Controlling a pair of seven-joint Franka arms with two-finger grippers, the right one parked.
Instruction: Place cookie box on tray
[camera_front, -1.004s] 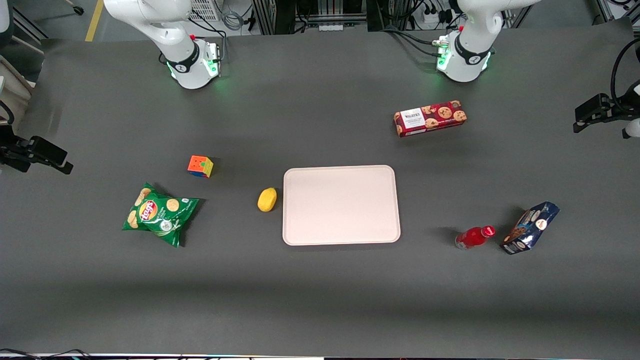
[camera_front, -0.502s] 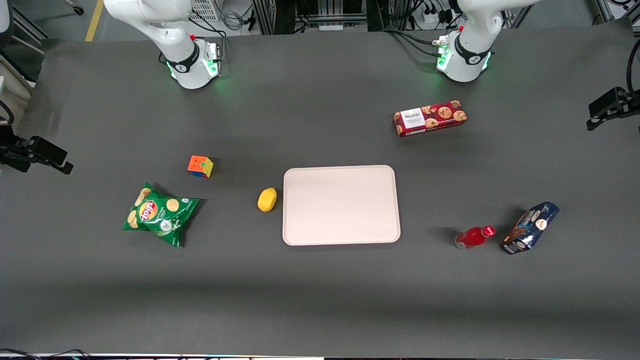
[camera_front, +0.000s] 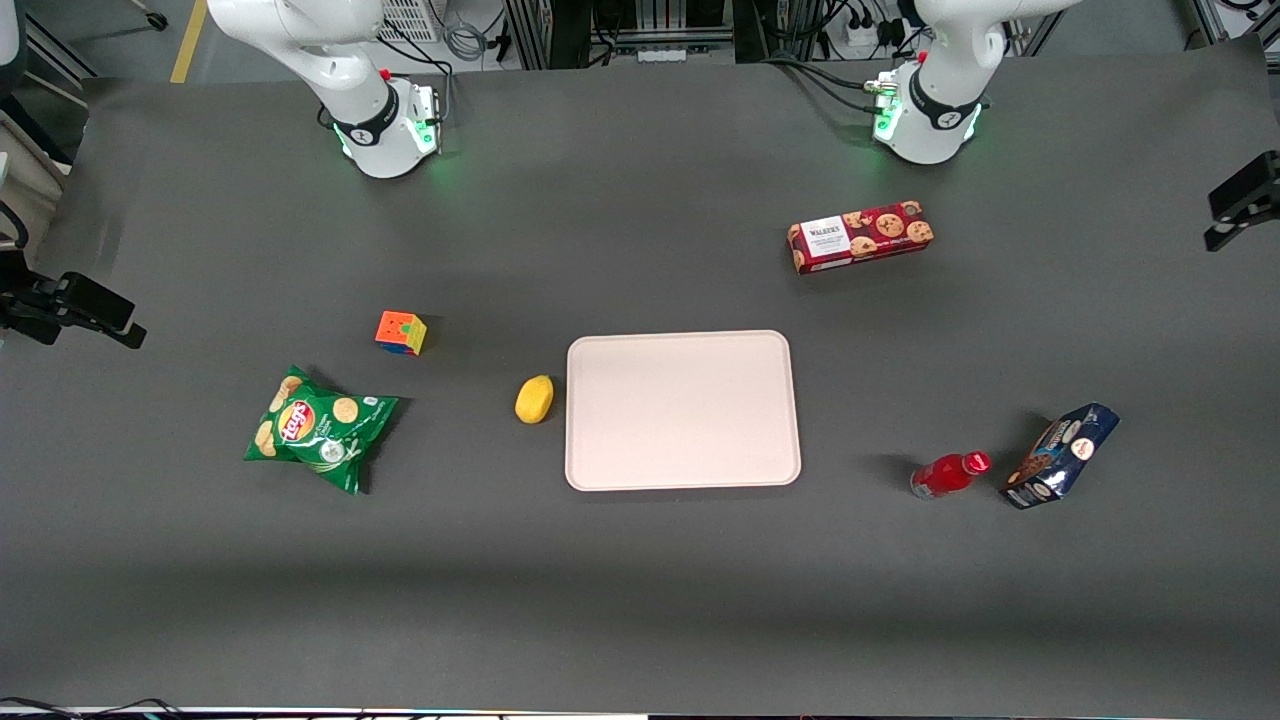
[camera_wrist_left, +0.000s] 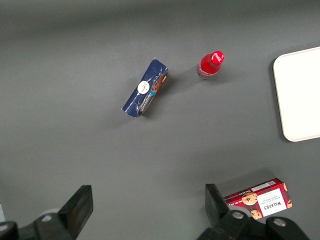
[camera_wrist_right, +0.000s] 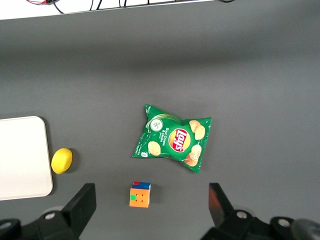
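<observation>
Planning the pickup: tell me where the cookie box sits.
The cookie box lies on the table toward the working arm's end, beside the red bottle; the open tool hovers high above, apart.

Tray (camera_wrist_left: 300, 95) and hand (camera_wrist_left: 147, 212) edge-cropped

Glossy cookie box (camera_wrist_left: 145, 88), matt tray (camera_front: 682, 410)

Navy cookie box (camera_front: 1061, 455) lies well apart from tray (camera_front: 683, 410).
</observation>
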